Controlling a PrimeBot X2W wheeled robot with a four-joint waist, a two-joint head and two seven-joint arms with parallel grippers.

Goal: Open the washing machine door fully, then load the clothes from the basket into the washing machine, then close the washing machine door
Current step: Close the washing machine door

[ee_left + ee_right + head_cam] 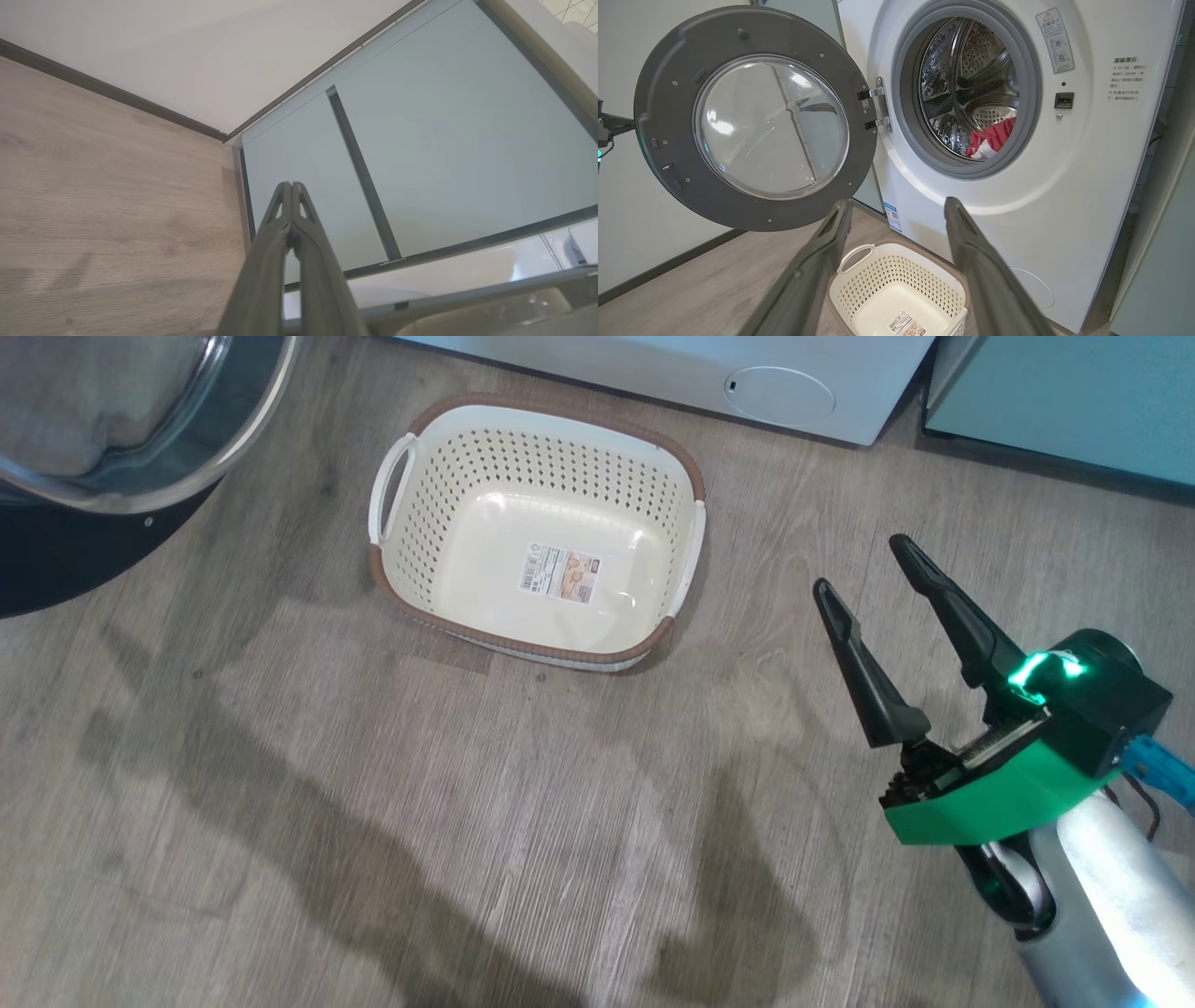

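The washing machine door (pixel 658 107) stands swung wide on its hinge, and the clothes (pixel 992 140), a red bundle with a bit of white, lie inside the drum (pixel 962 70) of the washing machine (pixel 1064 186), low and close to the front lip. The basket (pixel 448 513) sits bare on the floor (pixel 373 803) just in front of the machine. To my eye only the closing of the door is left.

The right gripper (pixel 860 564) hangs over the floor to the right of the basket, its 2 fingers spread wide with nothing between them. The left gripper (pixel 290 185) has its fingers pressed together on nothing and points toward the pale teal cabinets (pixel 444 140).

The main risk, as I judge it, is the fabric: it lies so near the grey seal (pixel 901 84) that the glass bowl could pinch it there and stop the latch from catching. Narrow closed fingers could also slide off the glossy rim during a push. An arm sweeping low could knock the basket.

As for writing, I spot no brand name. The basket's bottom carries a sticker (pixel 560 571) with a barcode, too small to read. A small blue label (pixel 892 217) sits low on the machine's front. Beside the opening are a warning sticker (pixel 1055 39) with a red triangle and a column of Chinese text (pixel 1125 79), neither legible.
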